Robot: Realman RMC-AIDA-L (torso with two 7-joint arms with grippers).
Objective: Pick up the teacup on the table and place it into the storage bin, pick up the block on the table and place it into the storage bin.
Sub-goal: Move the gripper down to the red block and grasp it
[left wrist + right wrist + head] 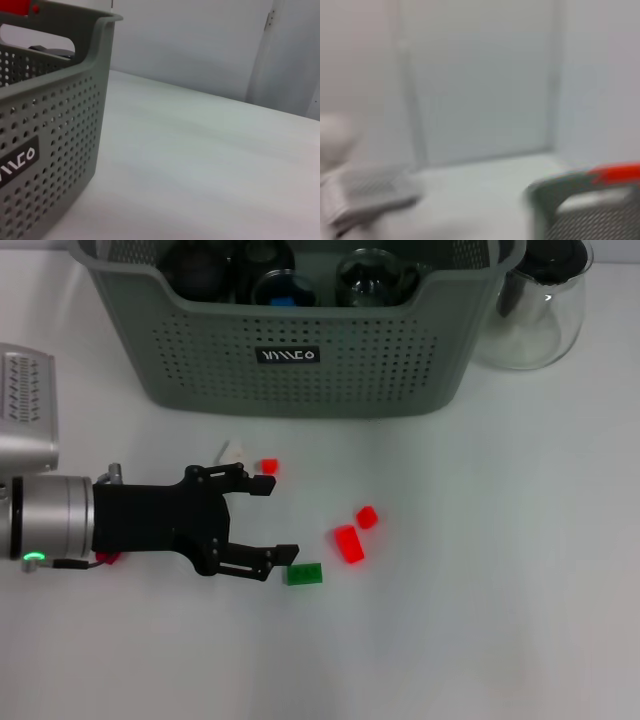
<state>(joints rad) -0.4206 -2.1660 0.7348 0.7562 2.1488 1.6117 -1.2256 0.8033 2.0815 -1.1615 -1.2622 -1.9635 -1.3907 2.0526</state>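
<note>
Left gripper (272, 522) is hovering low over the bench (480, 620), jaws wide and holding nothing. Green block (303, 574) is lying just beside its lower fingertip; better to shift over it and centre before closing. Counting: one green block, three red blocks (349, 542), one storage bin (300, 350) behind, already holding glassware, glass pitcher (535, 310) right. Teacup not identifiable on bench. Right gripper isn't showing.

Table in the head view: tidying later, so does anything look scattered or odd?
Yes: blocks lie loose before the storage bin: three red blocks and a green block, beside the open left gripper.
</note>
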